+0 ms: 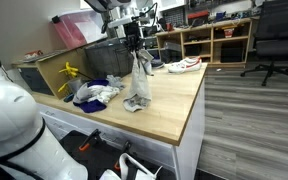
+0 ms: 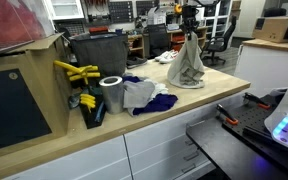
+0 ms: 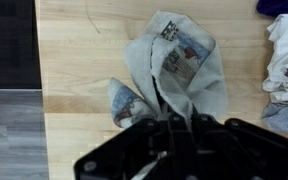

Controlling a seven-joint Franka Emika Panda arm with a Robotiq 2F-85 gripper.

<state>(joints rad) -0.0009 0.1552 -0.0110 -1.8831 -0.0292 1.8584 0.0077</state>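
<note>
A grey cloth with a printed pattern (image 1: 139, 85) hangs from my gripper (image 1: 135, 48) above the wooden table (image 1: 174, 105), its lower end resting on the tabletop. In another exterior view the same grey cloth (image 2: 189, 65) drapes down from the gripper (image 2: 190, 30). The wrist view looks down the cloth (image 3: 179, 65), pinched between the black fingers (image 3: 149, 128) of the gripper (image 3: 174, 122), which is shut on its top.
A heap of white and blue clothes (image 1: 96, 93) lies on the table beside a metal can (image 2: 111, 94). Yellow-handled tools (image 2: 76, 72) sit in front of a dark bin. Shelves (image 1: 216, 40) and an office chair (image 1: 274, 45) stand behind.
</note>
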